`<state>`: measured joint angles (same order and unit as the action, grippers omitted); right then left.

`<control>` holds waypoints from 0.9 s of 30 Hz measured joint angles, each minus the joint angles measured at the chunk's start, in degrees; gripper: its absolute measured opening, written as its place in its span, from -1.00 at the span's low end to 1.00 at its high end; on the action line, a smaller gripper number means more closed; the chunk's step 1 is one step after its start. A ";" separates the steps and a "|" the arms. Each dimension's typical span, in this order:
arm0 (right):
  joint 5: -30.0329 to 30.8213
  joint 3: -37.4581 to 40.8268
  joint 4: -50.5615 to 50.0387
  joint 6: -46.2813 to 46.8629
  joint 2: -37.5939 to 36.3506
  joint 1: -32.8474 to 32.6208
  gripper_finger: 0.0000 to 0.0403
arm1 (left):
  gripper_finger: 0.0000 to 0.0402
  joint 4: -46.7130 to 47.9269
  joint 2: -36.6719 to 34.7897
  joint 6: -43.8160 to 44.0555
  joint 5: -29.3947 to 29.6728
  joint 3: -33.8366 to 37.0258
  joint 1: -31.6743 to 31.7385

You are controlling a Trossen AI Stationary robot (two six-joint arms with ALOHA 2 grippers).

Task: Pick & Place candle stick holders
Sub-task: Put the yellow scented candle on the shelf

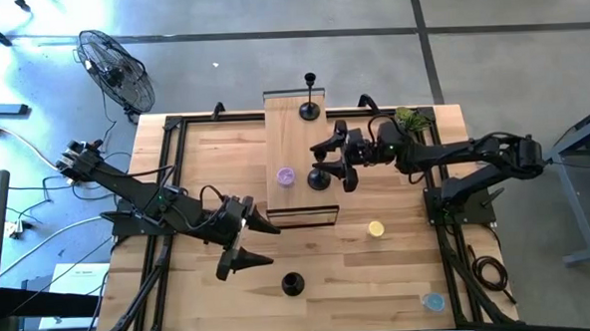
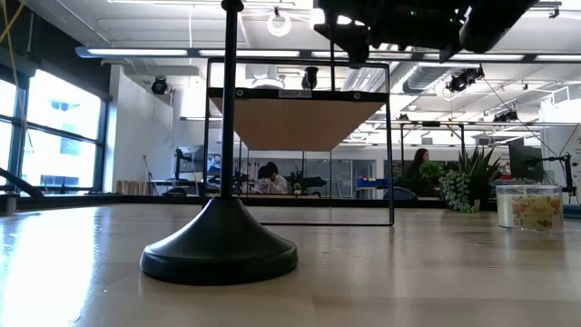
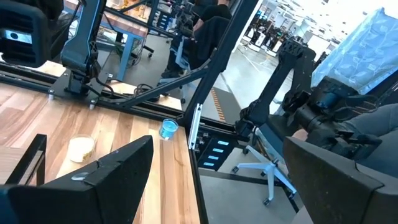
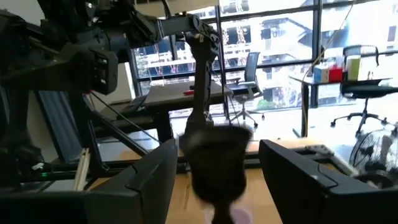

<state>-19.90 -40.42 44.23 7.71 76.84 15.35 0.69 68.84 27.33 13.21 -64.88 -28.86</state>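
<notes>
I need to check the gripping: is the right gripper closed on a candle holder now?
No, it is part open. The candle holder's cup sits between the right gripper's fingers; its base shows below.

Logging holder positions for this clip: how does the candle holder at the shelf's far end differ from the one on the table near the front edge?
The far candle holder stands on the raised wooden shelf; the front candle holder stands on the bare table. The far one sits beyond the right gripper, while the front one sits near the open left gripper. Both are matte black, upright, and untouched.
</notes>
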 joint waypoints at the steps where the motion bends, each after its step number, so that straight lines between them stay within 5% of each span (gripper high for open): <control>1: 0.00 -0.93 -1.07 -0.56 0.00 0.00 0.10 | 0.75 -0.01 0.00 0.00 0.01 0.00 0.00; 16: -1.63 -14.96 -15.74 -2.59 -1.47 -0.02 0.10 | 0.75 0.37 0.04 0.02 -0.72 0.00 0.00; 27: 0.39 -27.31 -52.82 -5.54 -14.93 -1.25 0.10 | 0.75 1.45 0.04 0.00 -2.25 -0.02 0.00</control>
<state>-19.51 -67.73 -8.59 2.17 61.90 14.10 2.14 68.88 27.33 10.96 -64.90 -28.86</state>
